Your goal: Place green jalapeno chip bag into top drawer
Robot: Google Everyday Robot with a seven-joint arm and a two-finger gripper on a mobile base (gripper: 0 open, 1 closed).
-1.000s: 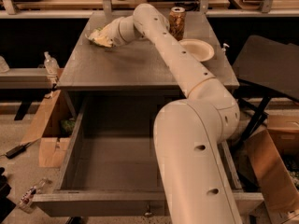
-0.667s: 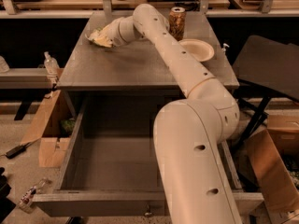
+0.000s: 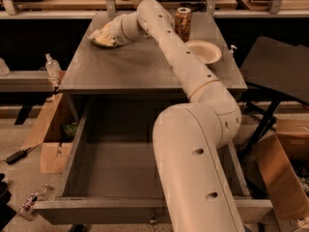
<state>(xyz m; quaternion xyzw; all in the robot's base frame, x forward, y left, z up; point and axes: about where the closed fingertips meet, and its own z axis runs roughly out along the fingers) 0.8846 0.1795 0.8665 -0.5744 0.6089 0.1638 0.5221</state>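
1. Reaching across the grey cabinet top (image 3: 130, 66) to its far-left corner, and resting the gripper (image 3: 112, 32) right at the green jalapeno chip bag (image 3: 99, 37).
2. Not being able to tell whether gripping the bag or only lying against it, with wrist and crumpled foil hiding the grasp.
3. Changing next to nothing since a second ago: shifting the arm only slightly and leaving the bag flat in the same corner, not lifted.
4. Judging from that slight shift: probably settling a hold rather than carrying, so barely starting on the task.
5. Keeping the top drawer (image 3: 72, 153) pulled well out below the cabinet top, ready for the drop.
6. Staying well apart from the brown can (image 3: 183, 23) and the paper plate (image 3: 205, 51); still needing a lift and a pull back over the drawer.
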